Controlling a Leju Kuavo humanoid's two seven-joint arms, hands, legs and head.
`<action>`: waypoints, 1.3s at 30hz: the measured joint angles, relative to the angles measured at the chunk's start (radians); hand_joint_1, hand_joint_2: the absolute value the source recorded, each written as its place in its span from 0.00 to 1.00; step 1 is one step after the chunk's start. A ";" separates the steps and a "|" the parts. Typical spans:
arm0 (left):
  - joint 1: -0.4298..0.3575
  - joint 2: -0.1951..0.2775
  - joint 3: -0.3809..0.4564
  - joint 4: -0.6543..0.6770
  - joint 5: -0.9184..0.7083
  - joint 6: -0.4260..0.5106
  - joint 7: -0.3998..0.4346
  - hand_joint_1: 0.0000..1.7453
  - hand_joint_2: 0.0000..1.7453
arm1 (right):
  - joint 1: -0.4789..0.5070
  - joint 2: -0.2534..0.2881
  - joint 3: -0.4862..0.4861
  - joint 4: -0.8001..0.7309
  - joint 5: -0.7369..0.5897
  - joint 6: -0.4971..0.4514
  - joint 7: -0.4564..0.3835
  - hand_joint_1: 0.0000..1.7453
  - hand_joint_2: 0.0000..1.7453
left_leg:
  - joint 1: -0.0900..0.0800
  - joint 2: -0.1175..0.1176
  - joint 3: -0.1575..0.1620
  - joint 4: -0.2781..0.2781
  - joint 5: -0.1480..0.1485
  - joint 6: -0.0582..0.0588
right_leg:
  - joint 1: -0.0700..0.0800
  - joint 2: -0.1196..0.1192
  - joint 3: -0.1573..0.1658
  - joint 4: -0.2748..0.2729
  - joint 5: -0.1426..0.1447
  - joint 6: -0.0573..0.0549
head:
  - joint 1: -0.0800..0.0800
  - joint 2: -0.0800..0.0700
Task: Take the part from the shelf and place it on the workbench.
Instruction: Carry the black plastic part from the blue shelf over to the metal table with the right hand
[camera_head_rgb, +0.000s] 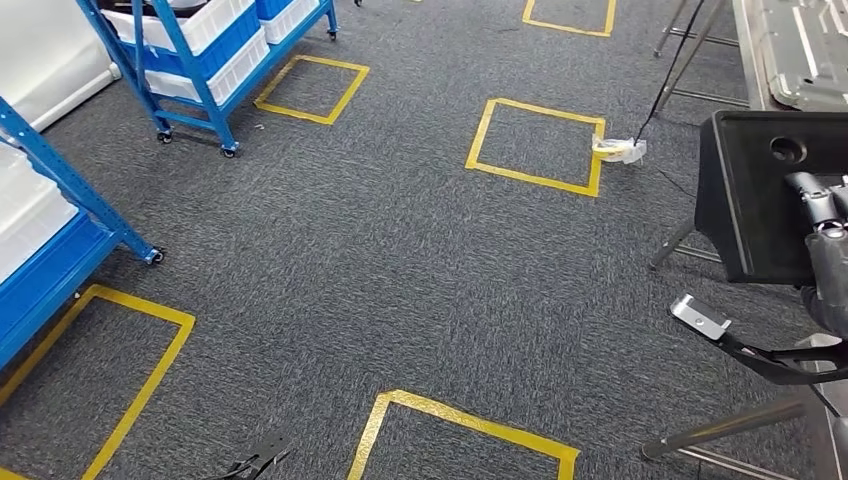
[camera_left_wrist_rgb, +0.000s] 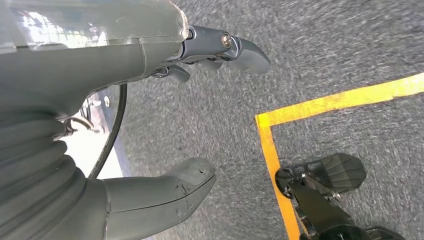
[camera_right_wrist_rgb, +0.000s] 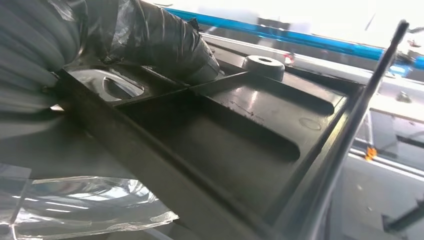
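- The right hand (camera_head_rgb: 825, 250) grips the part (camera_head_rgb: 755, 195), a black moulded plastic panel, at the right edge of the head view; its dark fingers (camera_head_rgb: 815, 200) lie over the panel's inner face.
- In the right wrist view the thumb (camera_right_wrist_rgb: 170, 42) (wrapped in glossy black film) presses down onto a rib of the part (camera_right_wrist_rgb: 240, 135), beside a raised round boss and an oval hole.
- The part is held up in the air, above the carpet (camera_head_rgb: 400, 260) and not resting on anything; its ribbed, recessed side faces the wrist camera.
- The left hand (camera_left_wrist_rgb: 165, 115) holds nothing: its thumb (camera_left_wrist_rgb: 165, 192) and its dark fingers (camera_left_wrist_rgb: 235, 47) stand apart, with carpet showing between them.
- Below the left hand a corner of yellow floor tape (camera_left_wrist_rgb: 272, 125) crosses the grey carpet.
- Near the right hand in the head view stand thin grey table legs (camera_head_rgb: 720, 430), and a small silver clamp (camera_head_rgb: 700, 317) sits on a dark arm.
- Farther out, yellow tape squares (camera_head_rgb: 537, 140) mark the carpet (several, well apart from each other).
- A blue shelf (camera_head_rgb: 200, 60) on castors carries white bins at the top left; another blue shelf (camera_head_rgb: 60, 240) stands at the left edge.
- A grey metal surface (camera_head_rgb: 795, 50) shows at the top right corner, beyond the part.
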 joint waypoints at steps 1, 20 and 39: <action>0.000 0.000 0.000 0.000 0.000 -0.002 0.000 0.00 1.00 | 0.000 -0.001 -0.001 0.000 -0.001 0.001 0.000 1.00 1.00 | 0.000 0.011 0.001 0.003 -0.003 -0.003 | -0.001 -0.014 0.038 -0.065 0.031 0.001 | 0.000 0.000; 0.005 0.004 0.019 0.000 -0.004 -0.008 -0.001 0.00 1.00 | -0.016 -0.013 -0.010 -0.001 -0.013 0.029 -0.012 1.00 1.00 | 0.007 -0.155 -0.025 0.032 -0.001 -0.023 | 0.010 0.127 0.107 -0.216 0.084 -0.043 | -0.002 0.000; 0.003 0.002 0.039 0.000 -0.010 -0.014 0.000 0.00 1.00 | -0.027 -0.019 0.000 0.006 -0.025 0.051 -0.009 1.00 1.00 | 0.002 0.031 -0.003 0.032 -0.031 -0.043 | 0.012 -0.020 0.128 -0.233 0.080 -0.042 | 0.000 0.000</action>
